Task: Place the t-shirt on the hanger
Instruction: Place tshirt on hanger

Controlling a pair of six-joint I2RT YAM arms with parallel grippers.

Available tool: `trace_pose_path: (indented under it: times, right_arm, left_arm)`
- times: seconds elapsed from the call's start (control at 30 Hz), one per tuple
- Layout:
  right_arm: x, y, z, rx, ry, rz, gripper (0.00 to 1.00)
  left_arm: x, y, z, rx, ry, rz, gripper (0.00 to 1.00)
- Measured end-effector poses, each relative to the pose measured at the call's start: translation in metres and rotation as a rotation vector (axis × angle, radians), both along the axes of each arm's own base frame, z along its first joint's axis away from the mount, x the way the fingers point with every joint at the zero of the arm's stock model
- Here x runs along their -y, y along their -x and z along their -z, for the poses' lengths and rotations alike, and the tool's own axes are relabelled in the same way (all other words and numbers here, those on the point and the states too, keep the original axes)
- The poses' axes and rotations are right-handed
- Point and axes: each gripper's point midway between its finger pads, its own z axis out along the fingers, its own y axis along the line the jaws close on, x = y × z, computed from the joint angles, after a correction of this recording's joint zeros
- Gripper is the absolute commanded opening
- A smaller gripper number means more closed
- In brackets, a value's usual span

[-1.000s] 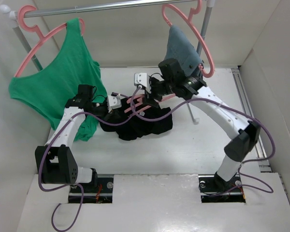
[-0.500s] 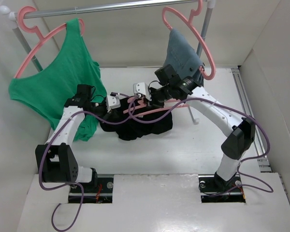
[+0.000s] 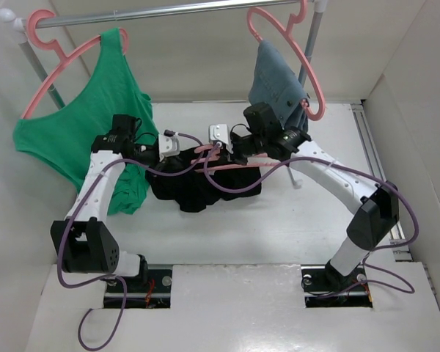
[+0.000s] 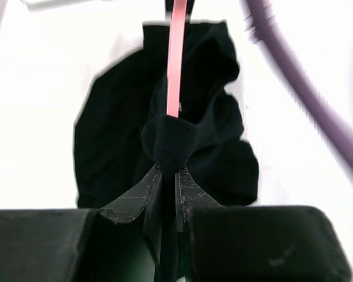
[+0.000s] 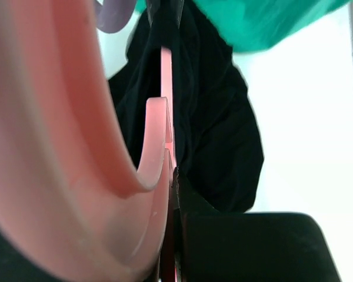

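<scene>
Over the table (image 3: 315, 213), the left gripper (image 4: 166, 170) pinches the t-shirt (image 4: 112, 135), likely tensioning it. The right gripper (image 5: 172, 176) clamps the hanger (image 5: 76, 147) to thread it inside.

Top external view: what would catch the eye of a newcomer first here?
At mid-table the two arms meet over a heap of cloth: the left gripper pinches the black t-shirt, and the right gripper clamps the pink hanger. Behind them, a green tank top and a denim garment hang from a rail.
</scene>
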Motion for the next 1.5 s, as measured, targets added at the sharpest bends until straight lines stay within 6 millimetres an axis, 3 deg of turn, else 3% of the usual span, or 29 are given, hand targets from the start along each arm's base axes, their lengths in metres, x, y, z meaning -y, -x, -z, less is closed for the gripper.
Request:
trace_pose_path:
  times: [0.2, 0.37, 0.57, 0.63, 0.67, 0.73, 0.83, 0.87, 0.9, 0.93, 0.97, 1.07, 1.1, 1.2, 1.3, 1.37, 1.5]
  right_arm:
    - [-0.015, 0.002, -0.005, -0.012, -0.076, -0.018, 0.00]
    - [-0.033, 0.009, -0.009, -0.019, -0.124, -0.057, 0.00]
    - [-0.038, 0.009, -0.012, -0.013, -0.146, -0.062, 0.00]
    - [-0.038, 0.009, -0.011, -0.016, -0.146, -0.063, 0.00]
    - [-0.038, 0.009, -0.011, -0.015, -0.147, -0.063, 0.00]
    - [-0.038, 0.009, -0.012, -0.013, -0.148, -0.060, 0.00]
    - [-0.038, 0.007, -0.012, -0.010, -0.150, -0.055, 0.00]
    - [-0.038, 0.007, -0.012, -0.011, -0.150, -0.053, 0.06]
    - [-0.038, 0.006, -0.012, -0.011, -0.150, -0.050, 0.18]
    - [-0.038, 0.006, -0.012, -0.015, -0.150, -0.045, 0.40]
    - [-0.038, 0.005, -0.013, -0.017, -0.152, -0.036, 0.68]
    - [-0.041, -0.002, -0.023, 0.009, -0.164, 0.005, 0.74]
    - [-0.039, -0.006, -0.026, 0.022, -0.162, 0.041, 0.83]
    - [-0.025, -0.015, -0.034, 0.036, -0.155, 0.174, 0.85]
    - [0.011, -0.014, -0.044, 0.038, -0.176, 0.376, 0.82]
    - [0.042, -0.008, -0.052, 0.013, -0.220, 0.538, 0.69]
    - [0.078, 0.011, -0.055, -0.056, -0.330, 0.703, 0.62]
  left_arm:
    - [0.018, 0.005, -0.024, 0.035, 0.052, 0.075, 0.04]
    - [0.034, 0.011, -0.025, 0.014, 0.080, 0.125, 0.25]
    - [0.035, 0.005, -0.024, 0.028, 0.077, 0.114, 0.35]
    - [0.035, 0.004, -0.020, 0.021, 0.072, 0.108, 0.22]
    - [0.034, 0.004, -0.018, 0.018, 0.071, 0.106, 0.10]
    - [0.034, 0.004, -0.016, 0.012, 0.068, 0.101, 0.00]
    - [0.034, 0.002, -0.017, 0.020, 0.066, 0.099, 0.00]
    - [0.034, 0.002, -0.017, 0.021, 0.066, 0.099, 0.00]
    - [0.034, 0.002, -0.017, 0.022, 0.065, 0.098, 0.00]
    - [0.034, 0.001, -0.017, 0.022, 0.064, 0.097, 0.00]
    - [0.033, 0.000, -0.016, 0.025, 0.057, 0.093, 0.00]
    - [0.033, -0.001, -0.007, 0.009, 0.020, 0.081, 0.00]
    - [0.033, -0.002, -0.006, -0.001, 0.016, 0.075, 0.00]
    - [0.029, -0.006, 0.001, -0.035, 0.014, 0.033, 0.00]
    - [0.025, -0.012, 0.005, -0.072, 0.021, -0.020, 0.00]
    - [0.025, -0.016, 0.005, -0.091, 0.032, -0.049, 0.00]
    - [0.027, -0.025, 0.000, -0.118, 0.065, -0.100, 0.00]
